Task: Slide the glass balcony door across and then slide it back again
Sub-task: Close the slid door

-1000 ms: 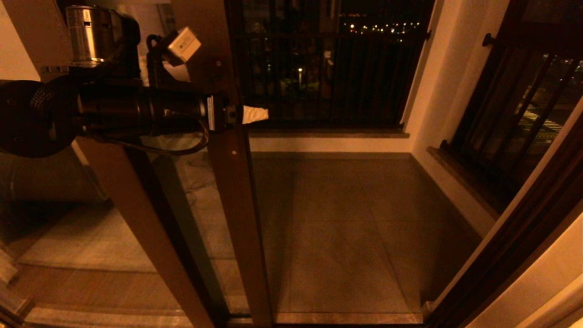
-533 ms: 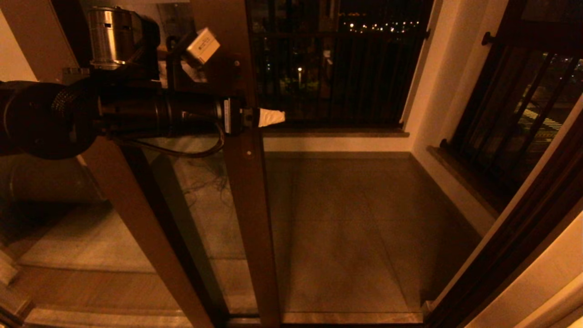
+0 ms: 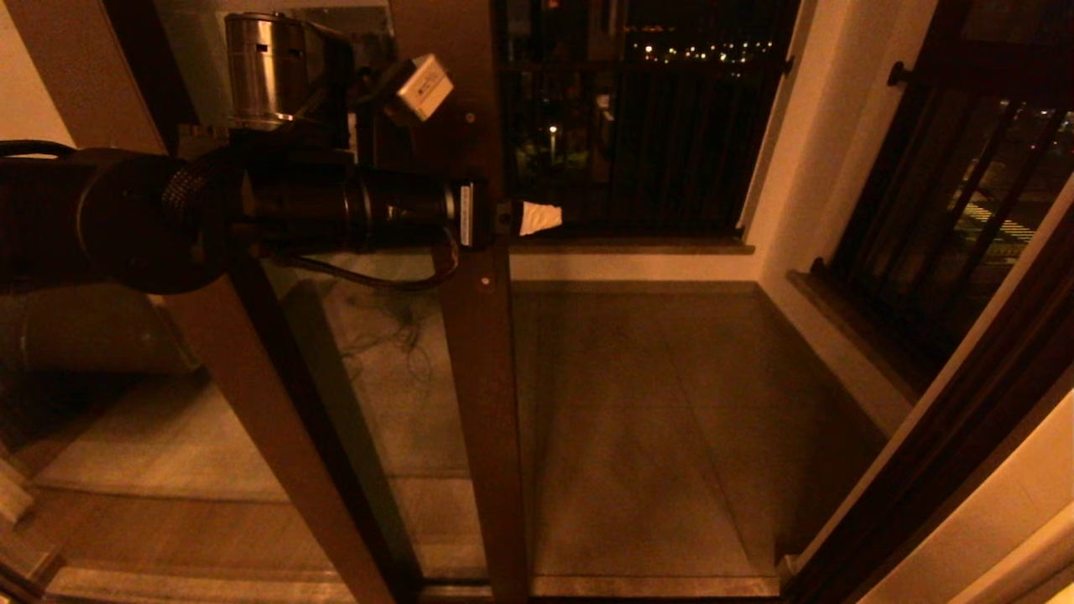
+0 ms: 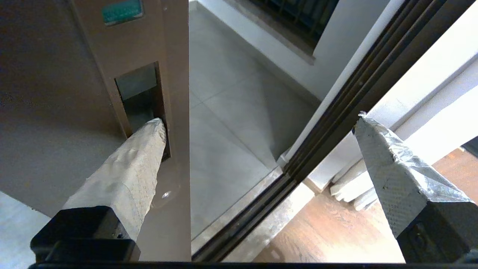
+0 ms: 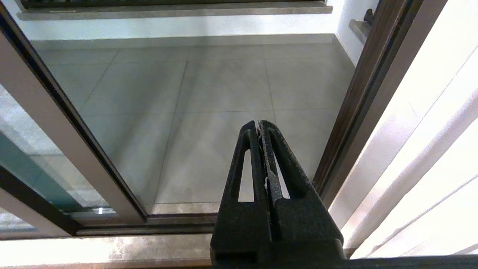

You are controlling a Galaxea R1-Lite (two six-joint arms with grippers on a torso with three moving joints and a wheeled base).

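Note:
The glass balcony door (image 3: 488, 394) stands partly across the opening, its reddish-brown stile left of centre in the head view. My left gripper (image 3: 508, 218) reaches in from the left and straddles the stile's free edge. In the left wrist view the gripper (image 4: 259, 120) is open: one taped finger (image 4: 142, 157) is tucked into the dark handle slot (image 4: 139, 95), the other taped finger (image 4: 388, 168) hangs free past the edge. My right gripper (image 5: 258, 124) is shut on nothing, held low before the open doorway, outside the head view.
A plain brown post (image 3: 277, 436) of the other glass panel stands left of the stile. The dark door jamb (image 3: 923, 436) rises on the right, with the floor track (image 4: 242, 220) below. Tiled balcony floor (image 3: 638, 403) and black railing (image 3: 638, 126) lie beyond.
The door stile and my left arm have moved to the right together, narrowing the open gap. The left gripper kept its finger in the handle slot.

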